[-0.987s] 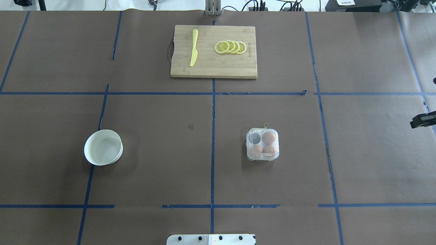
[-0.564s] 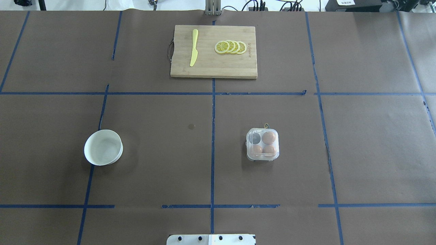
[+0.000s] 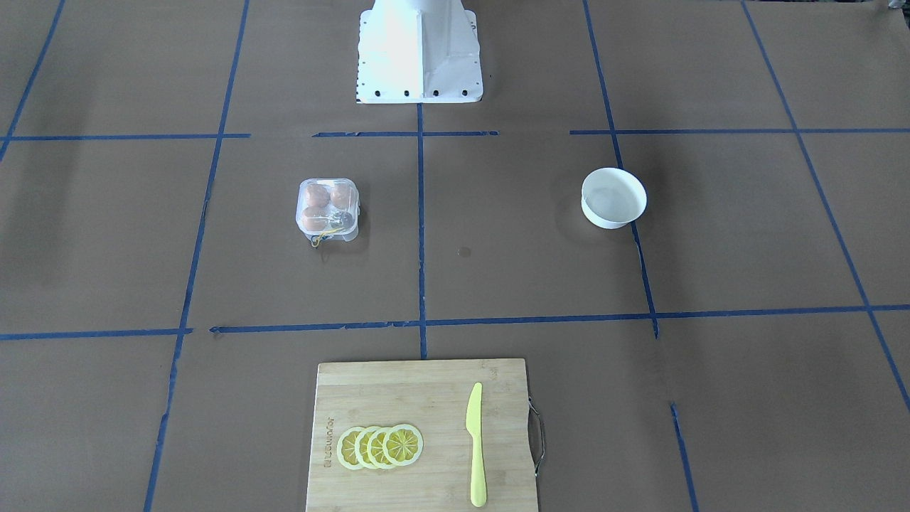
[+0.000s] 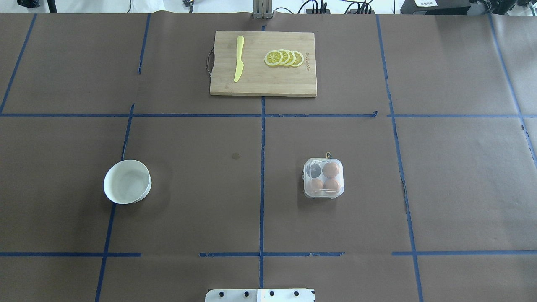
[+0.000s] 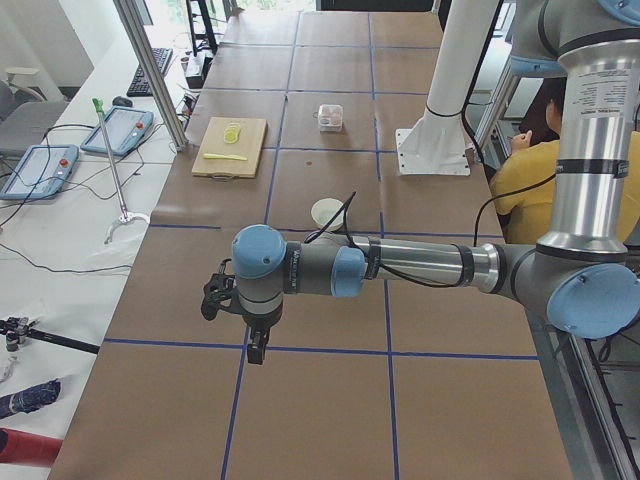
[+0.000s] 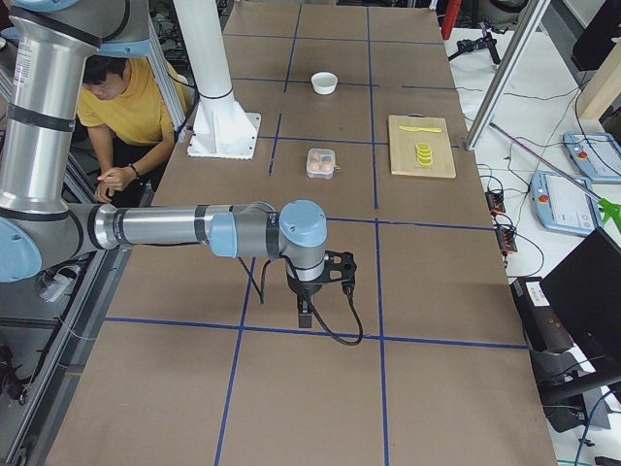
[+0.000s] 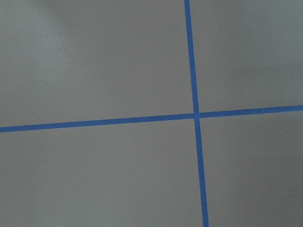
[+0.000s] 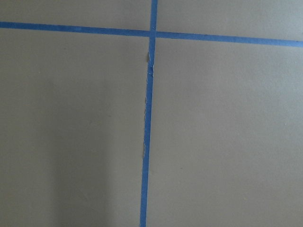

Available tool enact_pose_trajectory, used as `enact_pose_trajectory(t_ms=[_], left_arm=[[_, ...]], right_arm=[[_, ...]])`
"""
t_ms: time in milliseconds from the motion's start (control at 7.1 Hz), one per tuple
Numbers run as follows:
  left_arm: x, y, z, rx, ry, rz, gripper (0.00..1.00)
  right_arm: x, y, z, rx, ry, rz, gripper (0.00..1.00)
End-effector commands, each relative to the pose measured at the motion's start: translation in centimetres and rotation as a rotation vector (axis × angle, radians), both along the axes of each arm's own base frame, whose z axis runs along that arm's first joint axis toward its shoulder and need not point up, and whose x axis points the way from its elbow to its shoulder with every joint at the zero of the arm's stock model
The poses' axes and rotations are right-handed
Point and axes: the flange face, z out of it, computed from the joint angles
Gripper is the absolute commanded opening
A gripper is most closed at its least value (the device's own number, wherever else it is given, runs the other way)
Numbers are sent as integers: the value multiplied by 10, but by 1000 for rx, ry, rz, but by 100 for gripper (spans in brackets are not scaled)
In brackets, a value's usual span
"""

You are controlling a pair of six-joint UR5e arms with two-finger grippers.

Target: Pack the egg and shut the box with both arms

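Observation:
The clear plastic box [image 4: 323,191] stands right of the table's middle, with its lid down over the cups. Three orange-brown eggs [image 4: 331,169] lie inside it and one cup is empty. The box also shows in the front-facing view [image 3: 326,186], with its yellow cord [image 3: 323,235] on the near side. My left gripper [image 5: 213,297] shows only in the exterior left view, far from the box, and I cannot tell its state. My right gripper [image 6: 342,269] shows only in the exterior right view, and I cannot tell its state. Both wrist views show only brown paper and blue tape.
A white bowl [image 4: 127,181] stands on the left half. A wooden cutting board [image 4: 263,86] with lemon slices [image 4: 284,58] and a yellow knife [image 4: 238,58] lies at the far edge. The white pedestal [image 3: 419,50] is at the robot's side. A person in yellow [image 6: 121,107] sits behind it.
The right gripper, seen one second ago at the overhead view's right edge, has moved out of that view. The box, eggs and bowl have not moved.

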Motion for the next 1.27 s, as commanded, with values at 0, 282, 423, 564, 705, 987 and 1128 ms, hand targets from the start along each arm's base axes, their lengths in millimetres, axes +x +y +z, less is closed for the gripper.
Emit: enact_pose_trajectory(t_ms=[0, 282, 423, 564, 705, 987, 1128], left_arm=[[7, -2, 0, 1, -9, 13, 100], [8, -1, 0, 3, -9, 19, 100], [11, -1, 1, 3, -9, 25, 100], [13, 2, -2, 15, -2, 29, 100], [14, 3, -5, 25, -2, 32, 100], [14, 3, -2, 13, -5, 29, 100], [13, 4, 0, 10, -8, 29, 100]], right_arm=[[5, 13, 14, -53, -3, 14, 100], [6, 18, 18, -53, 1, 13, 100], [6, 20, 18, -51, 3, 14, 100], [7, 20, 20, -61, 21, 21, 100], [7, 22, 21, -66, 21, 19, 100], [6, 21, 20, -62, 21, 19, 100], [6, 21, 21, -64, 21, 19, 100]])
